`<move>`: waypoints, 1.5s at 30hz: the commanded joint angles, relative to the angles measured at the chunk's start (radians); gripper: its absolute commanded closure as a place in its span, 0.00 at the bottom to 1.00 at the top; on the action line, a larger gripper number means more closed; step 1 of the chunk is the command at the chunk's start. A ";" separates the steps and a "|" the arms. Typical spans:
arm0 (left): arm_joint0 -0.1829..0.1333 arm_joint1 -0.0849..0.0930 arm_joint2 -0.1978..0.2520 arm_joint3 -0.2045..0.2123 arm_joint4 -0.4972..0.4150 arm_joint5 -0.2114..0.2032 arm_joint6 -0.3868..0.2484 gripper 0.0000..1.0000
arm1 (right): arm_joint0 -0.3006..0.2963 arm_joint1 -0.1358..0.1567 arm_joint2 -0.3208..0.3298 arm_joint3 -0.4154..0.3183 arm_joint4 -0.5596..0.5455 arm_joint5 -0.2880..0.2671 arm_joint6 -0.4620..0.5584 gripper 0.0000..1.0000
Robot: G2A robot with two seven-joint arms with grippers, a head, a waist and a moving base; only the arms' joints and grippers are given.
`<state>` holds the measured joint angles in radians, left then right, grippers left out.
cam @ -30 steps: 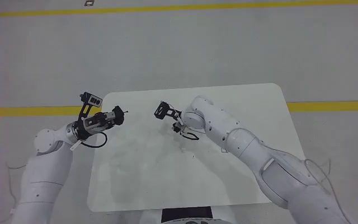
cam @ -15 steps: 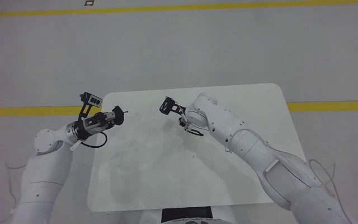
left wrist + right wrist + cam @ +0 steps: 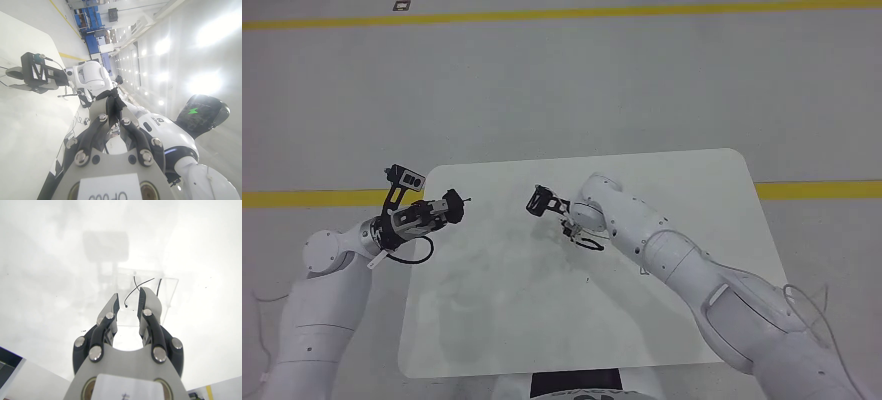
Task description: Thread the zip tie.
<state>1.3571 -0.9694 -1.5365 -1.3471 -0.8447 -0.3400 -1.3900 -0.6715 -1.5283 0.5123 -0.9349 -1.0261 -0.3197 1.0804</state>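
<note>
In the right wrist view a thin black zip tie (image 3: 136, 289) lies curled on a clear plastic sheet (image 3: 167, 294) on the white table (image 3: 672, 180). My right gripper (image 3: 129, 291) hovers open just above it, one finger on each side of the tie's loose end. From above, the right gripper (image 3: 580, 238) is over the table's middle. My left gripper (image 3: 456, 204) is held above the table's left edge, shut on a small black strap-like piece (image 3: 113, 98). The left wrist view also shows the right gripper (image 3: 8, 78) farther off, open over the table.
The white table's rounded edge (image 3: 432, 175) runs close under the left gripper. Grey floor with a yellow line (image 3: 802, 188) surrounds the table.
The right gripper shifted a little away across the table and then came back, ending slightly lower over the tie. The left arm has not moved.
</note>
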 commanded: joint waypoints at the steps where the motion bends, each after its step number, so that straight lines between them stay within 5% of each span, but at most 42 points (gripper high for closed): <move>1: 0.000 0.000 0.000 0.000 0.000 0.000 0.000 1.00 | 0.001 -0.005 0.000 0.008 0.018 -0.013 0.009 0.75; 9: 0.000 0.000 0.000 0.000 0.000 0.000 0.000 1.00 | 0.014 -0.026 -0.047 0.029 0.092 -0.020 0.065 0.71; 23: 0.000 0.000 0.000 0.000 0.000 0.000 0.000 1.00 | 0.034 -0.059 -0.077 0.131 0.063 -0.015 -0.022 0.84; 35: 0.000 0.000 0.000 0.000 0.000 0.000 0.000 1.00 | 0.041 -0.091 -0.077 0.202 0.060 -0.007 -0.048 0.82; 40: 0.000 0.000 0.000 0.000 0.000 0.000 0.000 1.00 | 0.045 -0.103 -0.076 0.231 0.063 -0.009 -0.048 1.00; 45: 0.000 0.000 0.000 0.000 0.000 0.000 0.000 1.00 | 0.051 -0.113 -0.070 0.250 0.067 -0.013 -0.050 1.00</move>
<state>1.3571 -0.9694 -1.5365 -1.3471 -0.8447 -0.3400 -1.3900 -0.6216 -1.6397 0.4403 -0.6868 -0.9608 -0.3322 1.0306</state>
